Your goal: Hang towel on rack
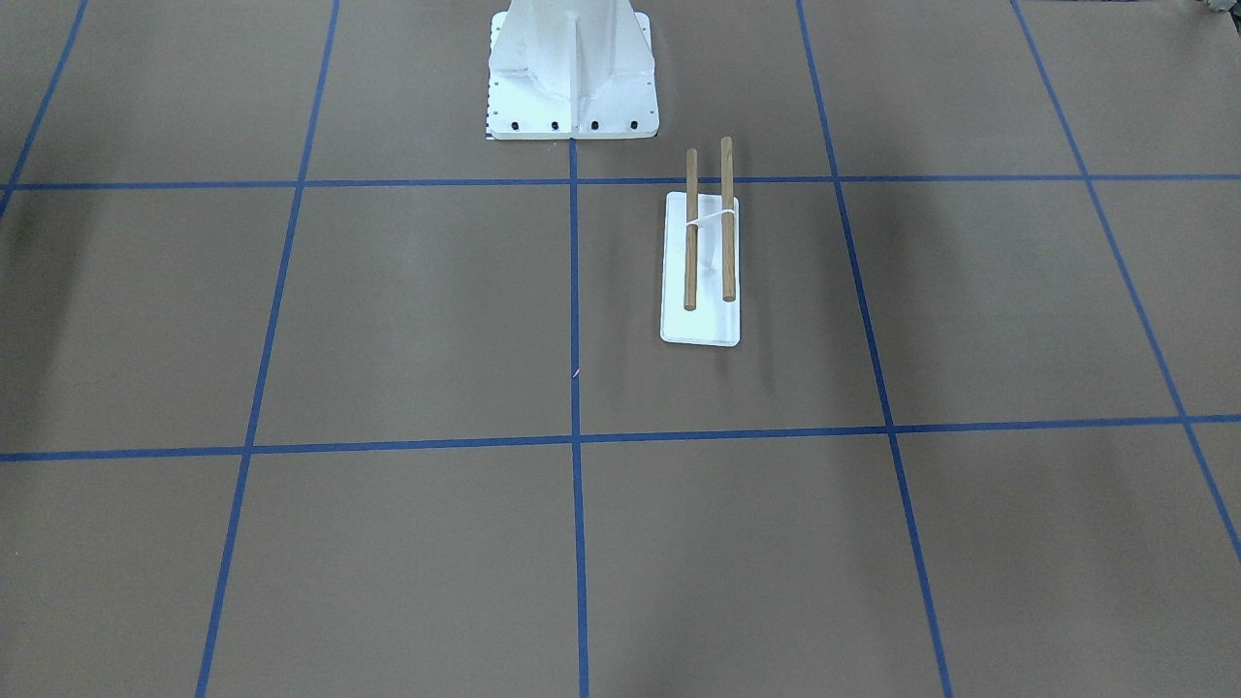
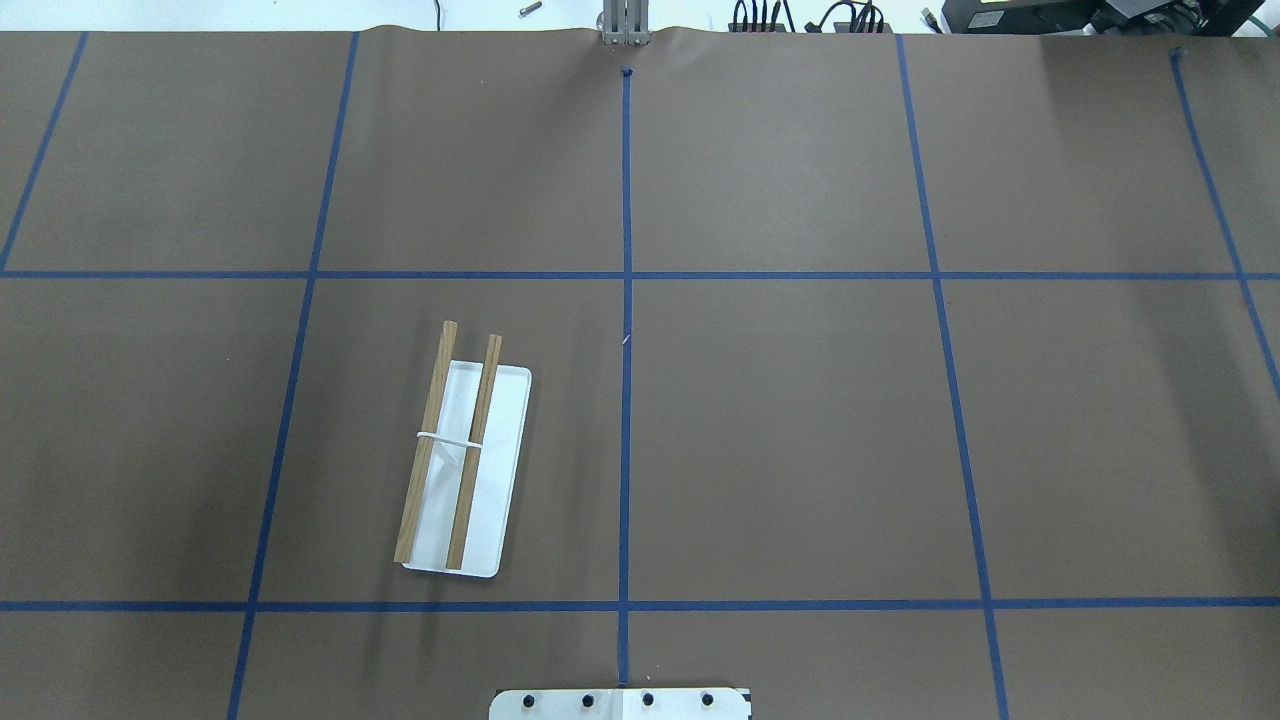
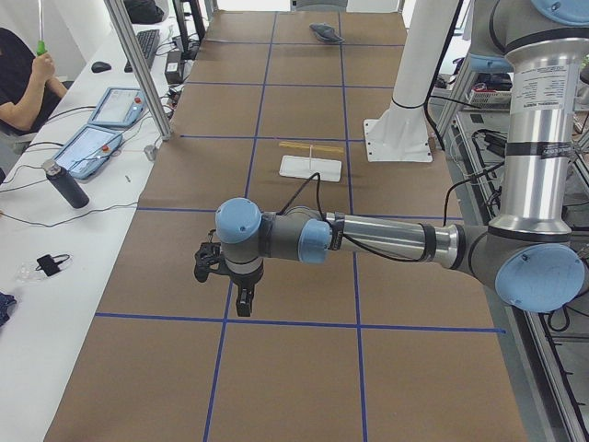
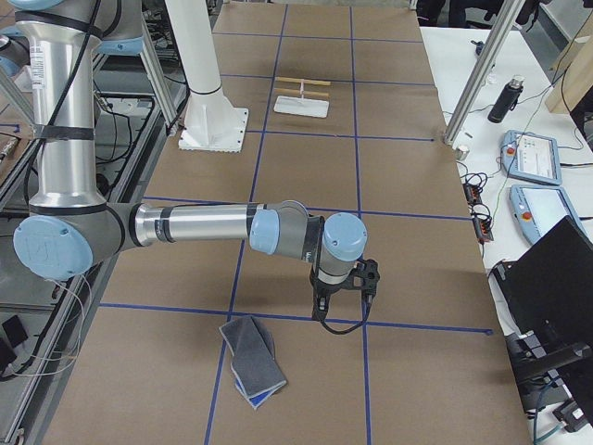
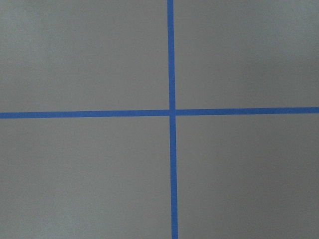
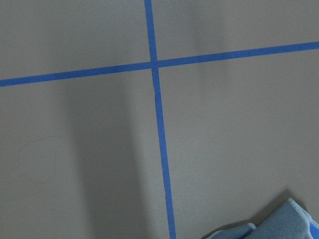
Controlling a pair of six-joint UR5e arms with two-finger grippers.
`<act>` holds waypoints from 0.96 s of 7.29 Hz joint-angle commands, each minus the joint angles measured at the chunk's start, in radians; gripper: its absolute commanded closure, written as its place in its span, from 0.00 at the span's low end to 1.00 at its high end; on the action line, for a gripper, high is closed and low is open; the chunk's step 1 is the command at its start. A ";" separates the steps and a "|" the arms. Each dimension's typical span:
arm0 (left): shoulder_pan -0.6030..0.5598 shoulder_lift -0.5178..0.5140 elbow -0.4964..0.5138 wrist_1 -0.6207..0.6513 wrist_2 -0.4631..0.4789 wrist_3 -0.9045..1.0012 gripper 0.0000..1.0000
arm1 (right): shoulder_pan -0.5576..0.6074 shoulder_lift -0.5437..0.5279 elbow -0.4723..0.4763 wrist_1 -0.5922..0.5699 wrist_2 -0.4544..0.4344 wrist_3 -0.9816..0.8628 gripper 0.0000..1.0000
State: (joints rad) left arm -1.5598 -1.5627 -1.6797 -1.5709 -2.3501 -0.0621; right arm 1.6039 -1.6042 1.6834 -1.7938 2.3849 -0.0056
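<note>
The rack [image 2: 460,470] stands on the brown table, a white base with two wooden rods; it also shows in the front view [image 1: 700,262]. The towel [image 4: 252,362] lies folded on the table, dark grey side up with a blue edge, near my right arm's end of the table. A blue corner of it shows at the bottom right of the right wrist view [image 6: 279,224]. My right gripper [image 4: 343,311] points down over the table, just beyond the towel. My left gripper [image 3: 224,287] points down far from the rack. I cannot tell if either is open or shut.
The white bolted pedestal mount [image 1: 572,87] stands near the rack. Blue tape lines cross the table [image 5: 171,111]. A side desk holds tablets [image 3: 92,147] and a bottle [image 3: 66,184], with a person [image 3: 18,83] seated. Metal posts [image 4: 477,79] stand at the table's edge.
</note>
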 commanded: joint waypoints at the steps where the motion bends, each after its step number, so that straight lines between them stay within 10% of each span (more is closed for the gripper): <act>1: 0.000 0.006 -0.002 -0.001 -0.001 -0.001 0.01 | 0.008 -0.003 -0.004 0.004 0.004 -0.001 0.00; 7: 0.000 0.006 -0.012 -0.003 -0.001 -0.001 0.01 | 0.008 0.006 0.007 0.005 0.005 -0.001 0.00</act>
State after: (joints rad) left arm -1.5601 -1.5570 -1.6848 -1.5727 -2.3500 -0.0623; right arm 1.6122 -1.6012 1.6882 -1.7892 2.3899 -0.0061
